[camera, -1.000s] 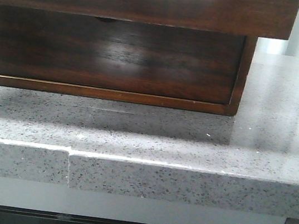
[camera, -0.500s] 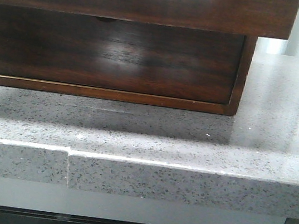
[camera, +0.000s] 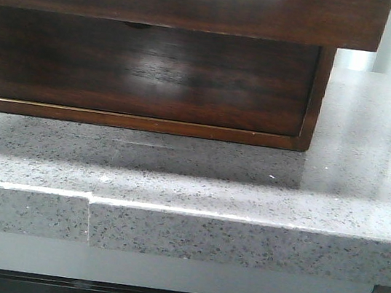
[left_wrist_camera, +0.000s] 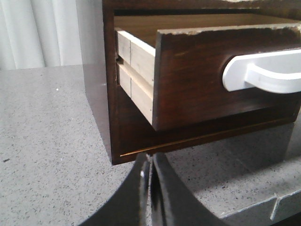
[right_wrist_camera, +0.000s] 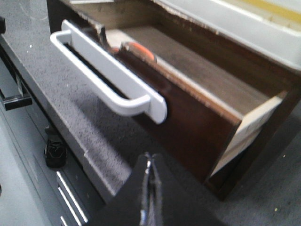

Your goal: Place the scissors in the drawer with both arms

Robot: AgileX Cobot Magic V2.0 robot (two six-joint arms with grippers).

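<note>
- One drawer (right_wrist_camera: 188, 113) is in play, pulled out of its dark wooden cabinet (left_wrist_camera: 106, 94); I see its pale side board from my left wrist and its brown floor from my right.
- One white handle (right_wrist_camera: 110, 77) runs across the drawer front, a single long bar with rounded ends.
- One pair of scissors (right_wrist_camera: 136, 49): only an orange-lined loop and a dark bit beside it show, inside the drawer just behind the front panel. The rest is hidden by the panel.
- Two grippers, one per wrist view. My left gripper (left_wrist_camera: 149, 176) has its fingers pressed together with nothing between them, hanging over the counter (left_wrist_camera: 47, 141) just in front of the cabinet's lower corner.
- My right gripper (right_wrist_camera: 148, 181) also has its fingers together and empty, hovering over the counter edge, near the drawer front below the handle.
- From the front, one more dark drawer front (camera: 140, 72) sits below the pulled-out one; neither gripper shows there.
- One seam cuts the counter's front edge.
</note>
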